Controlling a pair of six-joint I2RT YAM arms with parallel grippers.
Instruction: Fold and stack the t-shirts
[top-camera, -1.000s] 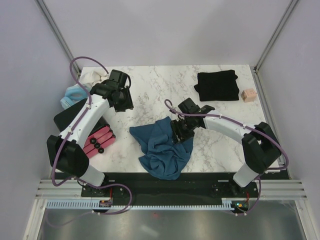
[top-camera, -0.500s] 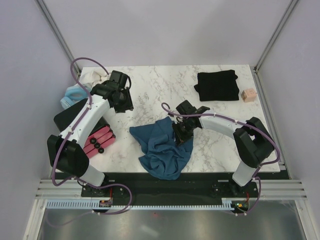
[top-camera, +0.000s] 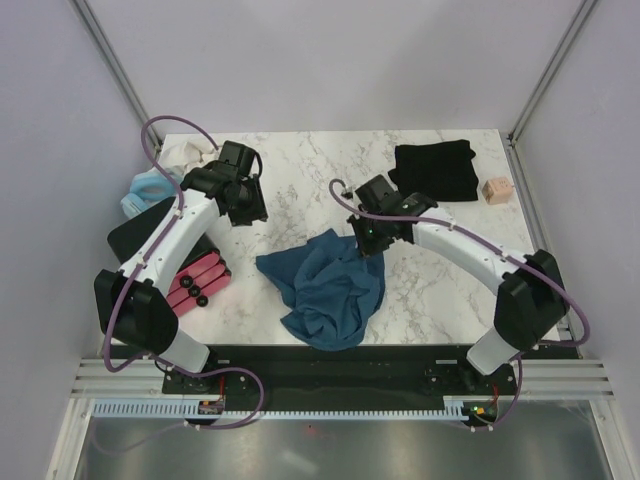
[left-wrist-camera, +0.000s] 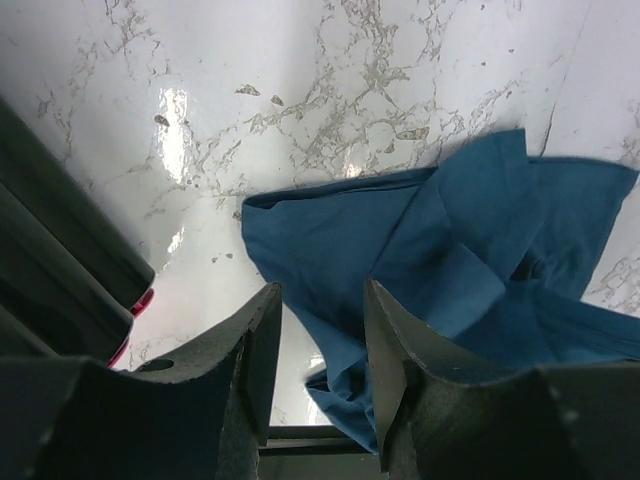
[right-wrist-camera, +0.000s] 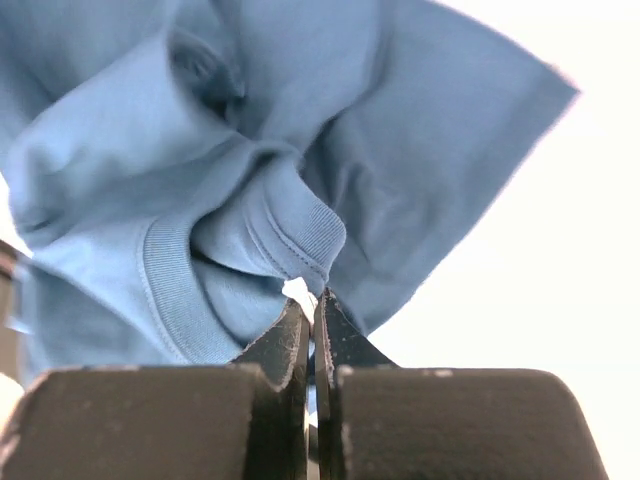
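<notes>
Two shirts are showing in the top view: black shirt (top-camera: 434, 170) is sitting folded at the far right of the table (top-camera: 300, 170), blue shirt (top-camera: 325, 290) is lying crumpled near the front edge, well apart from it. Right gripper (top-camera: 368, 243) is sitting at the blue shirt's far edge. Left gripper (top-camera: 245, 205) is hanging over bare marble to the left, touching nothing.

Left wrist view: left gripper (left-wrist-camera: 315, 370) jaws are standing apart, empty. Blue shirt (left-wrist-camera: 430, 260) is lying beyond them.

Right wrist view: right gripper (right-wrist-camera: 312, 320) jaws are pressing together, pinching a thin bit of blue shirt (right-wrist-camera: 250, 150) beside the ribbed collar (right-wrist-camera: 160, 290), right at the tips.

Risk, as a judgement: bite is looking shallow, so cloth could be slipping out on a lift. Shirt is bunched, so pulling may be tangling it instead of spreading it.
</notes>
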